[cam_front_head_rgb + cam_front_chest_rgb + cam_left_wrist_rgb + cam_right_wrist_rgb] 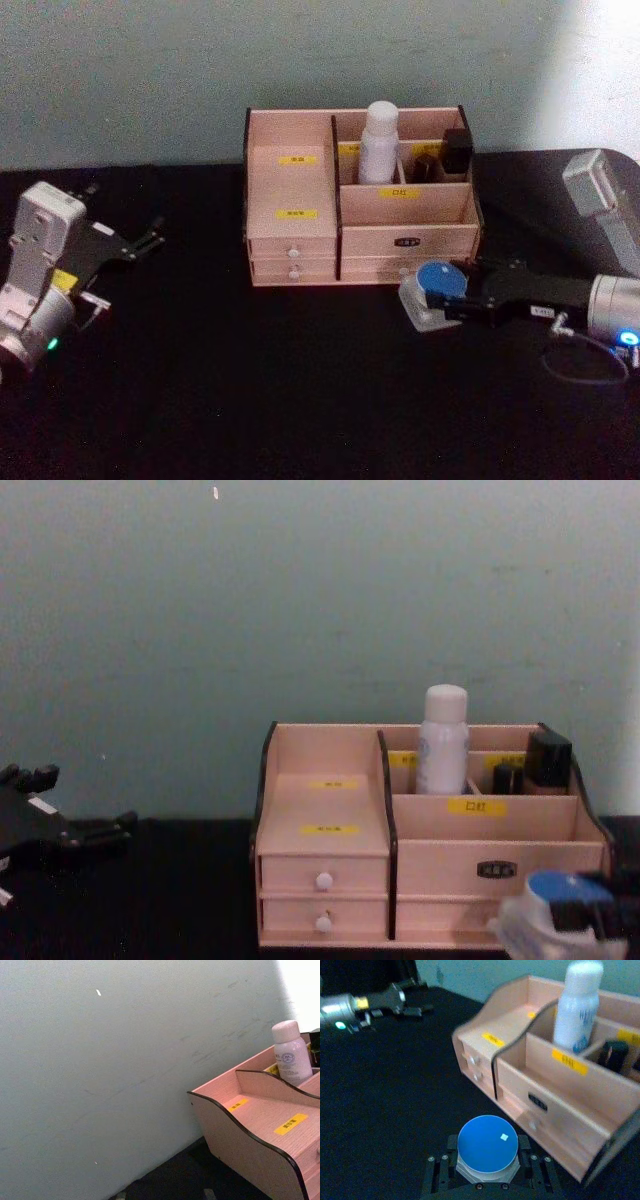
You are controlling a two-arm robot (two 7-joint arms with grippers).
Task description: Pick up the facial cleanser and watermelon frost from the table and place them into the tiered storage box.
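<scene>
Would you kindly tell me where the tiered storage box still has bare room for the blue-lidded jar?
Free: the tiered storage box's stepped left shelves, between its left wall and centre divider, and the long front tray before the facial cleanser. Crowded: the rear right cells, with cleanser and black bottles. The right end effector holds the watermelon frost.

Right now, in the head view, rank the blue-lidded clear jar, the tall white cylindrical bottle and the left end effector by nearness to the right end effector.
1. Squat clear blue-lidded jar: held in the right end effector, front right.
2. Tall white cylindrical bottle: upright, rear of the pink-tan wooden box.
3. Left end effector: far left.
</scene>
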